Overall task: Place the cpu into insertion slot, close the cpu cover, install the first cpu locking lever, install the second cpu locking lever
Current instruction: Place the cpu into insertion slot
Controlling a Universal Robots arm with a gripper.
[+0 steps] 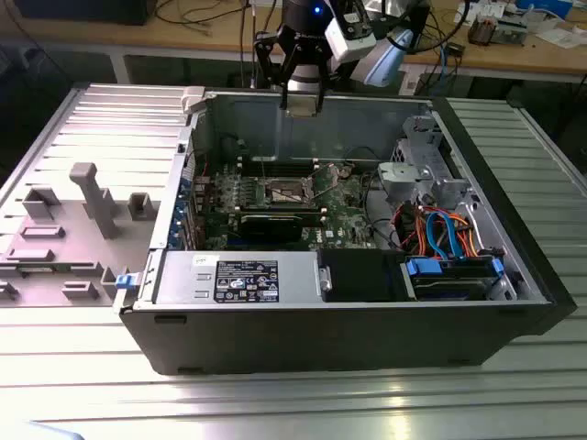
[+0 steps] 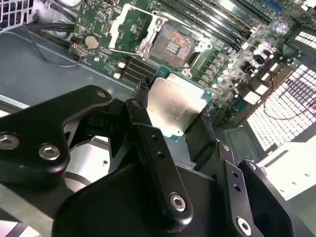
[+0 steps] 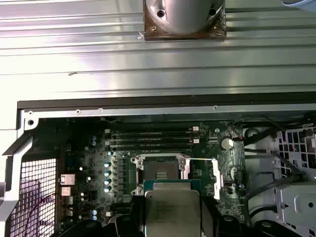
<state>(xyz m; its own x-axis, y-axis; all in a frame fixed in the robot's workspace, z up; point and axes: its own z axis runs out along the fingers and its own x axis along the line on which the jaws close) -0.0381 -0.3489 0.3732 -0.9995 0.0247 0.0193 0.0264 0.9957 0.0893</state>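
Presently, cpu (image 2: 178,103) held clamped by end effector (image 2: 170,123), above open computer case (image 1: 367,321), near but short of insertion slot (image 2: 173,47). Slot seen empty, pins bare. cpu cover (image 2: 121,27) apparently swung open. All four steps not yet done.

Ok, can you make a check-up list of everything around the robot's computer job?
Surface: ribbed silver metal table, open black computer case lying on it.
Job's things: small square silver chip held in the hand, not yet in the socket; brownish-gold square socket bare; thin silver cover frame swung open.
Clutter: grey plastic holder blocks, exterior view's left.
Grippers: black hand shut on the chip.
Cables: orange and blue wires inside the case.
Surroundings: wooden bench behind.
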